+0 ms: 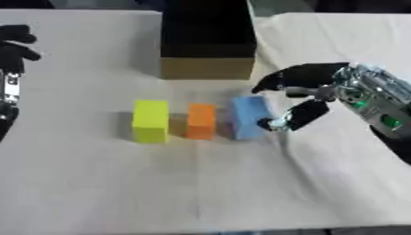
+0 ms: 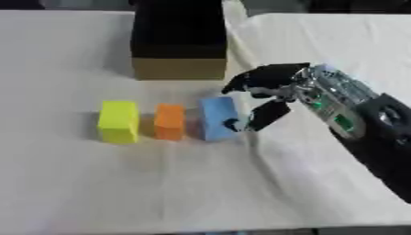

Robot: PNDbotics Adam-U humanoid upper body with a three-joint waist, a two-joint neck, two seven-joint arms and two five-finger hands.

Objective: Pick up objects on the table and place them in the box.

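Three blocks stand in a row on the table: a yellow block (image 1: 150, 121) at the left, an orange block (image 1: 201, 120) in the middle and a blue block (image 1: 249, 117) at the right. Behind them is the box (image 1: 207, 67), dark inside with a tan front wall. My right hand (image 1: 303, 98) is at the blue block's right side, fingers arched over its far top corner and thumb low against its right face, not closed round it. My left hand (image 1: 13, 48) hangs at the left edge, fingers relaxed, holding nothing.
A white cloth covers the table (image 1: 96, 183), with a raised fold (image 1: 277, 27) running to the right of the box. The box stands close behind the blocks.
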